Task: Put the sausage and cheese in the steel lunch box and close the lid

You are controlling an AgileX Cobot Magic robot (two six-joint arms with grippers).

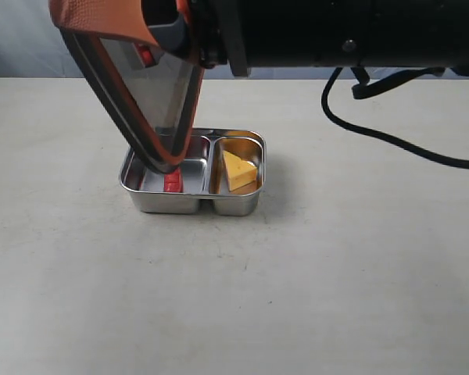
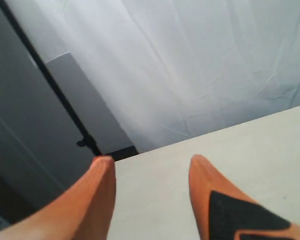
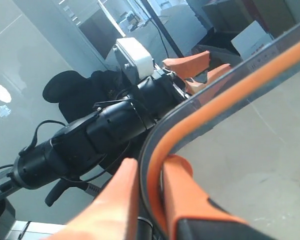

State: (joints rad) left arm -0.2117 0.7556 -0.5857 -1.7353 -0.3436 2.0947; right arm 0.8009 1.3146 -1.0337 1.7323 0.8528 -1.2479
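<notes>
Left gripper (image 2: 151, 162) part open, empty, over the table (image 2: 260, 150); right gripper (image 3: 152, 165) pinched on the rim of the lid (image 1: 152, 94), tilted, low corner in the air above the steel lunch box (image 1: 191, 205) over the sausage (image 1: 173, 183) in the larger left compartment; cheese (image 1: 239, 171) in the smaller right one

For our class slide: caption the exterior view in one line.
Right gripper holds the lid tilted over the steel lunch box; sausage and cheese inside.
</notes>
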